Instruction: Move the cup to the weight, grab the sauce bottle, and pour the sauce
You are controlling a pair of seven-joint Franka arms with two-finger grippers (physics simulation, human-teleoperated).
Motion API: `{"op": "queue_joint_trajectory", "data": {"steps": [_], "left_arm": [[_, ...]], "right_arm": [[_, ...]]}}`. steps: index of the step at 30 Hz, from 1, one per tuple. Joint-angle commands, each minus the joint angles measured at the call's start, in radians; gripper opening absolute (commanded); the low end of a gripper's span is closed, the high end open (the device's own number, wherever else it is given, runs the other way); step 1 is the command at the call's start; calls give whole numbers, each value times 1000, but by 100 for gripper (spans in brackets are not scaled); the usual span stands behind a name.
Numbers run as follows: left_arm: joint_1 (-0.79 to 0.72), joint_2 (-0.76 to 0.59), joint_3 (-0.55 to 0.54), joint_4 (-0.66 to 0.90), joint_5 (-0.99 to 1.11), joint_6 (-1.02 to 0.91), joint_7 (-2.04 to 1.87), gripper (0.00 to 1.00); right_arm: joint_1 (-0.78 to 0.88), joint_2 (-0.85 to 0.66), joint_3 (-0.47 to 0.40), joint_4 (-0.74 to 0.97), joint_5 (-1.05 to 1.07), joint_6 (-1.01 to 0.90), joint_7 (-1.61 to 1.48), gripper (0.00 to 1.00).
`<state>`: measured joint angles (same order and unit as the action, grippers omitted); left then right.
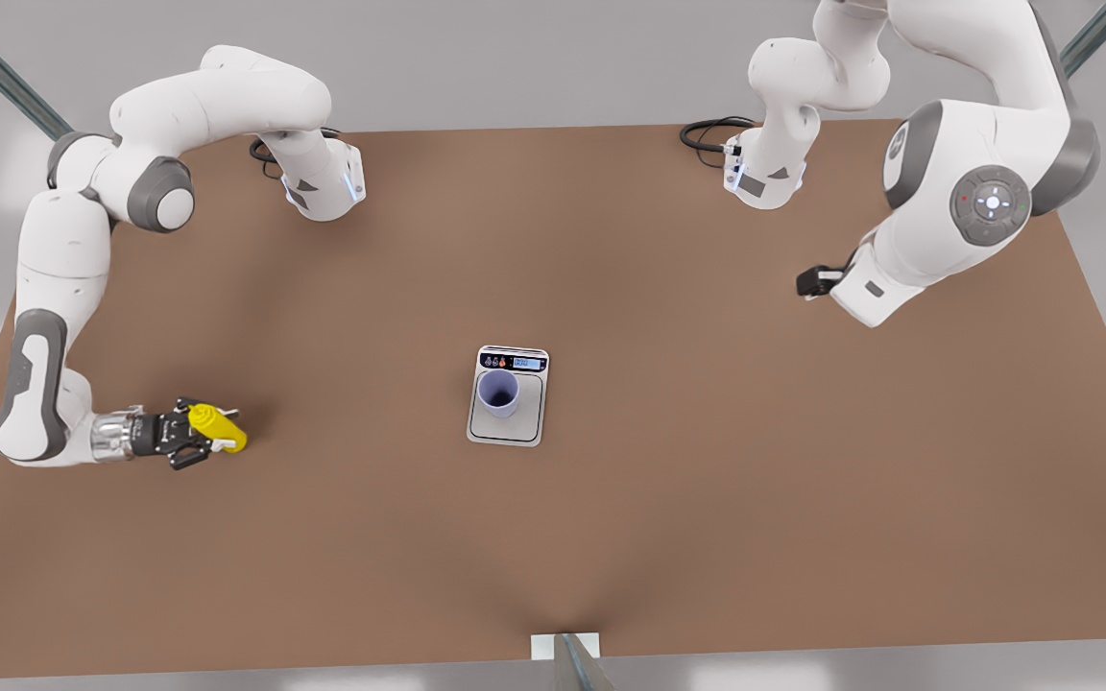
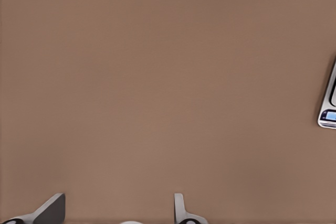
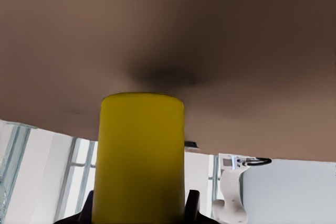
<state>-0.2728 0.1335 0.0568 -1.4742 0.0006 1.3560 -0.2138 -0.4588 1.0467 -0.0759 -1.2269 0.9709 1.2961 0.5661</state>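
- The right gripper (image 1: 204, 434), at the front view's left, has its fingers clamped on the small bright yellow cylindrical sauce bottle (image 1: 218, 426) (image 3: 142, 156), low over the brown surface (image 1: 707, 432).
- The small lavender cup (image 1: 497, 393) stands on the flat silver-white weight (image 1: 508, 427) (image 2: 329, 103), mid-surface.
- The left gripper (image 2: 118, 211) waits at the front view's right, fingers (image 2: 181, 209) wide apart.

Brown table (image 1: 707, 480) bears the weight (image 1: 508, 411).

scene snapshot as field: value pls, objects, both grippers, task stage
cup: upright on the weight, below its display strip
sauce bottle: held above table, front view's left, apart from weight
right gripper: shut on sauce bottle
left gripper: open, empty, waiting over bare table, front view's right
stage: cup placed, bottle gripped, pour not yet done
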Motion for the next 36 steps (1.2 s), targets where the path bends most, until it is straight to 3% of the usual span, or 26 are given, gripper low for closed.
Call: {"op": "queue_joint_trajectory", "data": {"steps": [1, 4, 7, 11, 13, 17, 19, 22, 24, 28, 36], "left_arm": [[-2, 0, 0, 0, 1, -2, -1, 100], [-2, 8, 0, 2, 1, -5, 5, 100], [-2, 12, -2, 2, -1, -20, 5, 100], [0, 12, 5, 2, 1, -18, 16, 100], [0, 17, 6, 2, 1, -18, 16, 100], [1, 18, 6, 2, 1, -18, 14, 100], [1, 18, 6, 2, 1, -18, 16, 100], [1, 18, 6, 2, 1, -18, 14, 100], [1, 18, 6, 2, 1, -18, 14, 100], [1, 18, 6, 2, 1, -18, 14, 100], [1, 18, 6, 2, 1, -17, 14, 100]], "right_arm": [[12, -2, 1, 9, -4, -4, 14, 21], [66, -30, 1, 93, -43, 12, 166, 21], [101, -108, 91, 101, -152, 91, 319, 21], [224, -244, 116, 70, -244, 216, 472, 21], [224, -275, 225, 56, -342, 290, 581, 21], [307, -309, 307, 52, -417, 446, 790, 21], [308, -317, 441, 44, -549, 549, 928, 21], [310, -329, 574, 43, -696, 632, 1061, 21], [313, -346, 619, 43, -779, 635, 1069, 21], [313, -350, 820, 15, -1103, 660, 1071, 21], [417, -372, 858, -60, -1465, 753, 1163, 21]]}}
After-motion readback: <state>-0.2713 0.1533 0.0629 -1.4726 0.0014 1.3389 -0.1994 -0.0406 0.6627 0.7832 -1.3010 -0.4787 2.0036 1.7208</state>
